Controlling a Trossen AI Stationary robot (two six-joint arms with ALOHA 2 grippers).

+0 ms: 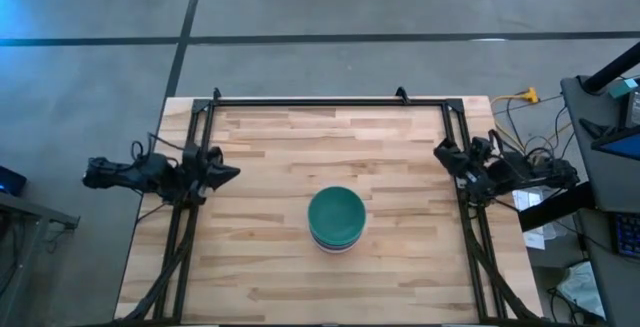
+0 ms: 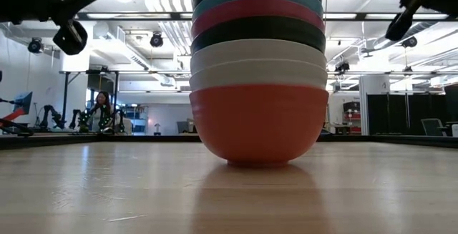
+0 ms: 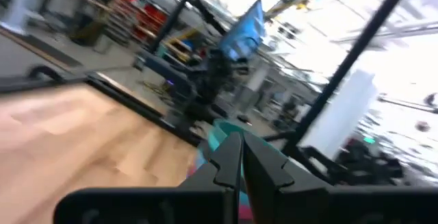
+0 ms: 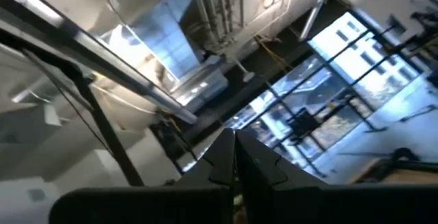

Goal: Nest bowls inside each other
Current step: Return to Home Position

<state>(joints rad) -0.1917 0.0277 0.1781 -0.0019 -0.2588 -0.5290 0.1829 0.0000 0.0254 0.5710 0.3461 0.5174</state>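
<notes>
The bowls stand as one nested stack [image 1: 336,219] near the table's middle, a little toward the near edge, with a dark teal bowl on top. In the low view the stack [image 2: 257,69] rests on its red-pink bottom bowl [image 2: 257,123]; above it come two white, a black, a magenta and a turquoise bowl, and the top runs out of the picture. My left gripper [image 1: 228,174] hovers shut at the table's left edge, and its wrist view shows the fingers [image 3: 241,157] together. My right gripper [image 1: 441,152] hovers shut at the right edge, clear of the stack.
A black metal frame [image 1: 330,100] runs along the far edge and down both sides of the wooden table [image 1: 270,267]. Cables and equipment [image 1: 590,167] sit beyond the right edge. In the low view a person [image 2: 100,109] shows far off in the room.
</notes>
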